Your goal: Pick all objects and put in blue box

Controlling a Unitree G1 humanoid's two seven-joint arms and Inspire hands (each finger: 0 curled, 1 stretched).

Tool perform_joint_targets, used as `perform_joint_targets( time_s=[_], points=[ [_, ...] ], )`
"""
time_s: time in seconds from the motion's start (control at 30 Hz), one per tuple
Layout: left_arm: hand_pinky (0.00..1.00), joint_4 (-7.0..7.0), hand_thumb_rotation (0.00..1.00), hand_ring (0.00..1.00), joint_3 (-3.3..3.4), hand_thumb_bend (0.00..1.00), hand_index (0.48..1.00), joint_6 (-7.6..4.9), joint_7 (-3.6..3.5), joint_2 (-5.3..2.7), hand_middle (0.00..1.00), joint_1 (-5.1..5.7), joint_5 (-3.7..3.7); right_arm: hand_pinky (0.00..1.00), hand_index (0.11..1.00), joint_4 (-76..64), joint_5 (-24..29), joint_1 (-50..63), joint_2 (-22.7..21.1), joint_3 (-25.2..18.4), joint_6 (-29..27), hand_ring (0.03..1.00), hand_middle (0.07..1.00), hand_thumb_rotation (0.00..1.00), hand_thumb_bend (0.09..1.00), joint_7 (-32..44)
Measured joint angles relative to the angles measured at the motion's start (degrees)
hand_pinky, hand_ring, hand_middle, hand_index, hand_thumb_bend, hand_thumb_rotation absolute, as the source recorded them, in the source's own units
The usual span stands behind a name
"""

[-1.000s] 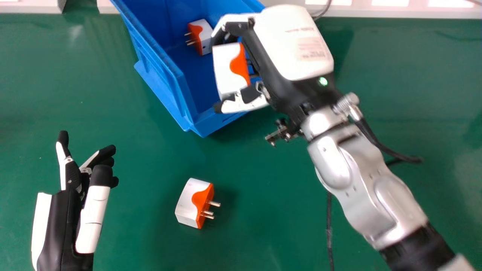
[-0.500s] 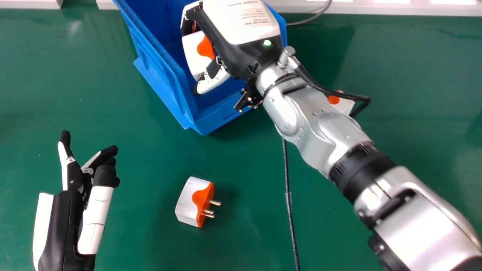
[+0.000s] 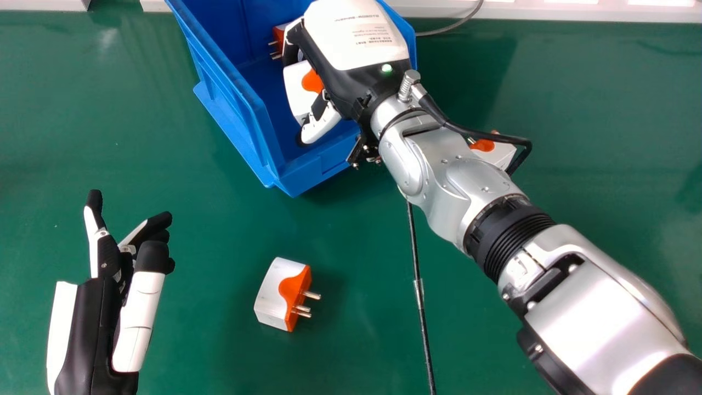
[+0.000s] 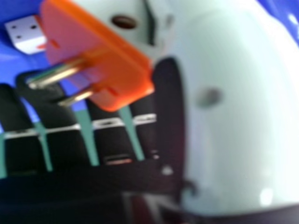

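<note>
A white-and-orange plug adapter [image 3: 299, 90] is being clamped between the curled fingers [image 4: 65, 149] and thumb [image 3: 321, 125] of the right hand [image 3: 351, 55]. The adapter is being held over the floor of the blue box [image 3: 304, 178], inside the outline of its walls; whether that floor is being touched cannot be told. In the right hand view, the orange face and metal pins [image 4: 60, 74] are being turned into sight. Just past the fingers, a second plug adapter [image 3: 278, 39] is being contained by the box, toward its far end, and is being partly hidden by the hand.

The box is being carried by the green table [image 3: 192, 230] at its far edge, beside which a white surface [image 3: 576, 11] is being seen. To the right of the box, a third plug adapter [image 3: 499, 154] is being partly covered by the silver forearm [image 3: 433, 164] and its black cable [image 3: 466, 131]. Farther from the far edge than the box, a fourth plug adapter [image 3: 277, 293] is being supported on its side by the table, its pins being pointed rightward. A thin black cord [image 3: 419, 307] is being partly covered by the forearm. The left hand [image 3: 98, 312] is being held at the view's lower left, its fingers spread apart from its thumb.
</note>
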Motion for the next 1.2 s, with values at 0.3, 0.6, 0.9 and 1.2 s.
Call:
perform_joint_targets(
  time_s=[0.3, 0.6, 0.9, 1.2],
  points=[
    [0.77, 0.0, 1.0, 0.85, 0.35, 0.89, 0.892, 0.0, -0.24, 0.19, 0.85, -0.01, -0.39, 0.59, 0.737, -0.7, 0.5, -0.2, -0.8, 0.8, -1.5, 0.761, 0.795, 0.12, 0.419, 0.0],
    [0.77, 0.05, 1.0, 0.85, 0.42, 0.9, 0.891, 0.0, -0.33, 0.22, 0.85, -0.19, -0.46, 0.85, 0.97, -5.2, 0.3, -0.1, -1.6, 0.9, -0.2, 0.976, 0.993, 0.34, 0.394, -1.1],
    [0.77, 0.28, 1.0, 0.85, 0.59, 0.91, 0.892, 0.0, -0.39, 0.36, 0.85, -0.69, -0.48, 0.88, 0.998, -10.0, 0.3, 3.7, -2.9, 1.0, -0.2, 1.0, 1.0, 0.34, 0.393, -2.2],
    [0.77, 0.28, 1.0, 0.85, 0.92, 0.9, 0.895, 0.1, -0.57, 0.51, 0.85, -0.76, -0.51, 0.88, 0.989, -26.9, 0.3, 13.9, -8.0, -0.2, 2.0, 0.995, 1.0, 0.32, 0.38, -1.4]
  ],
)
